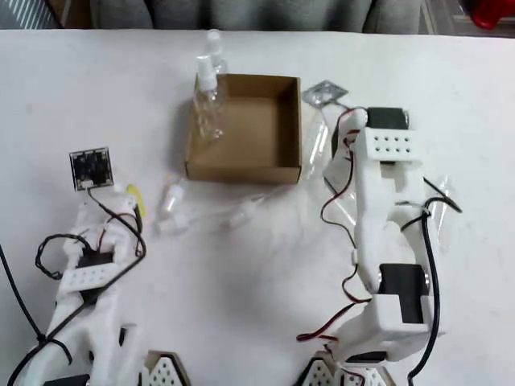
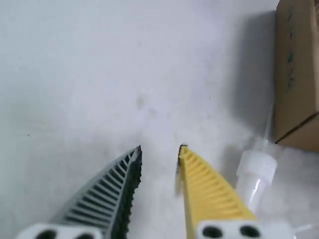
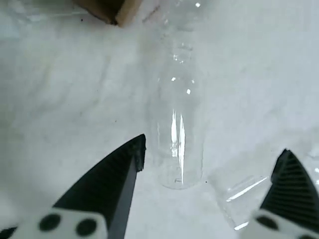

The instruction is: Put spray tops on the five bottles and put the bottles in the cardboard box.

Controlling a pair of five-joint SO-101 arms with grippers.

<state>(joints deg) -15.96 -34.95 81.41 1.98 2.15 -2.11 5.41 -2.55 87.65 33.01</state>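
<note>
Clear plastic is the hazard: we judge the bottle (image 3: pixel 177 144) may roll or squirt free if the right claw (image 3: pixel 214 144) closes off-centre. That claw stands apart, the bottle lying on the desk (image 3: pixel 60 99) between its fingers, near the cardboard box (image 1: pixel 241 170) at upper centre of the high view. The left claw (image 2: pixel 160 147), also apart, is empty.

A spray top (image 1: pixel 171 199) lies just before the cardboard box (image 1: pixel 241 170).

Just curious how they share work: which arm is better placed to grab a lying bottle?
Probably right: the right claw, open, frames a lying clear bottle; the left claw faces bare table.
</note>
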